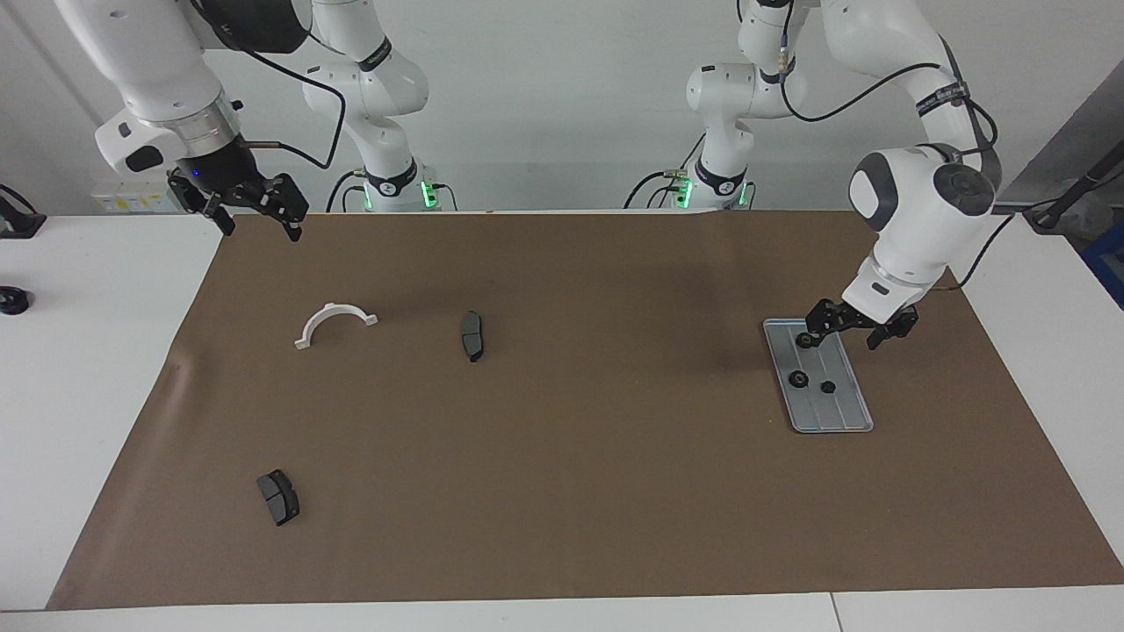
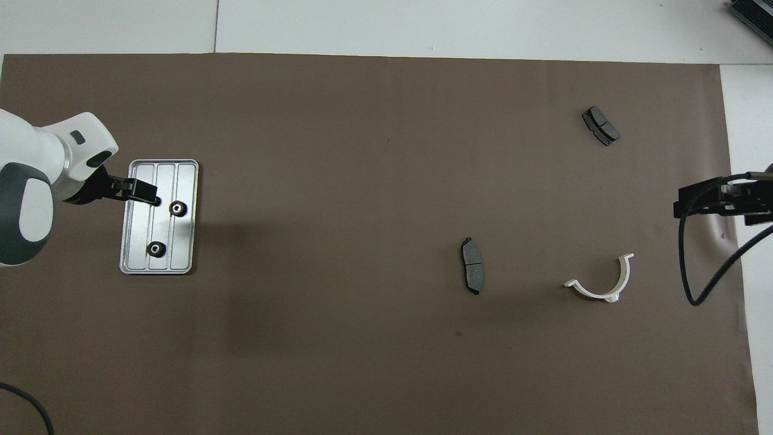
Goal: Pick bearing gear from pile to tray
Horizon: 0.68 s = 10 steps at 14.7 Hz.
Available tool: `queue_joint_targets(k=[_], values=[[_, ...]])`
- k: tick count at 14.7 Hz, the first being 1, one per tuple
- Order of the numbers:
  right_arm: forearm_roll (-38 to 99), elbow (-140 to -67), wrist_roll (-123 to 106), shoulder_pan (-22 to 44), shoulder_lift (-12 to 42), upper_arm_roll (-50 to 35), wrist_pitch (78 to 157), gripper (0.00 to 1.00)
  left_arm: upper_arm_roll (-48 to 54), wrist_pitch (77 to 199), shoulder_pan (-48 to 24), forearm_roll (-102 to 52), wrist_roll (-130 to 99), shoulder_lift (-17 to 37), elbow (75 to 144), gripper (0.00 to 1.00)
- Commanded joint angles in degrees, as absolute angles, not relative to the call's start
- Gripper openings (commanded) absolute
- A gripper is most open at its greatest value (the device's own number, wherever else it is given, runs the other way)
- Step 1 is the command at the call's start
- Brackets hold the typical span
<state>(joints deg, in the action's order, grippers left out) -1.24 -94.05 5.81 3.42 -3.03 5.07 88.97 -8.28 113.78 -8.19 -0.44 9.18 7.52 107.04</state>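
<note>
Our left gripper (image 1: 850, 329) hangs in the air over the tray (image 1: 847, 414), above the half of it farther from the robots, and its jaws stand wide apart with nothing between them. We see two fingertips spread out, one over the tray's surface and one out past its rim.

Down on the tray, we count three small black round gears. One bearing gear (image 1: 798, 379) lies near the middle, and the second gear (image 1: 826, 386) sits just beside it, with the third nearer the robots, all apart from each other. From overhead we can make out pale hubs in two of them, so they read as the toothed bearing pieces the task wants. None touches the gripper.

Over at the right arm's end, our right gripper (image 1: 259, 219) waits in the air above the side edge of the brown mat (image 1: 562, 491), its fingers spread and empty.

What about the pile? On the mat we see a white half-ring bracket (image 1: 335, 323), a dark grey brake pad (image 1: 472, 334) beside it toward the table's middle, and another brake pad (image 1: 278, 497) farther from the robots. We spot no more round black gears among them.

So we judge the job done or very nearly so: three gears in the tray, none visible left to fetch. If any remain, they are hidden from us. The sensible next thing looks like pulling the left arm clear of the tray.
</note>
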Motion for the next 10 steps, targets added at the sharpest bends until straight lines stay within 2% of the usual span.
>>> queue_joint_targets(k=[1,6,8,10], values=[[-0.6,-94.6,4.5,3.3,-3.7,5.1,89.2,1.0,-8.6,104.4,-8.7,-1.4,6.4,7.1,101.6,1.0],[-0.6,-94.6,4.5,3.3,-3.7,5.1,89.2,1.0,-7.6,92.2,-7.7,-1.9,4.8,-0.9,99.6,1.0],[-0.6,-94.6,4.5,3.3,-3.7,5.1,89.2,1.0,-7.6,90.7,-7.6,-2.3,4.7,-1.3,97.9,1.0],[-0.6,-94.6,4.5,3.3,-3.7,5.1,89.2,1.0,-7.6,86.3,-6.6,-2.3,4.7,0.1,92.7,1.0]])
